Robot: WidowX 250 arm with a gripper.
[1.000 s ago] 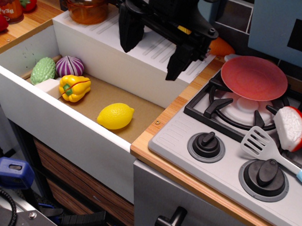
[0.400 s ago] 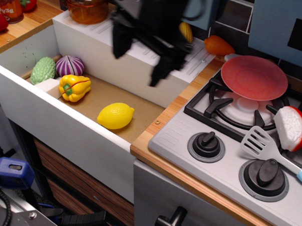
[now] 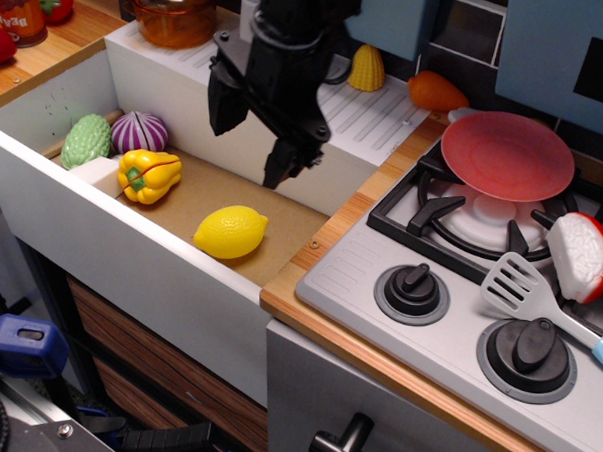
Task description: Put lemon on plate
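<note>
jaws (image 3: 249, 144) parted above lemon (image 3: 230, 232)

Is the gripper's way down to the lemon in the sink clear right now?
Probably yes. The gripper hangs open above the lemon, which lies alone on the sink floor; the yellow pepper sits apart to its left.

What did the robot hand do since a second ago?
The gripper moved left and down over the sink, nearer the lemon, fingers open and empty. That uncovered the corn piece. Lemon, red plate and other toys stayed put.
</note>
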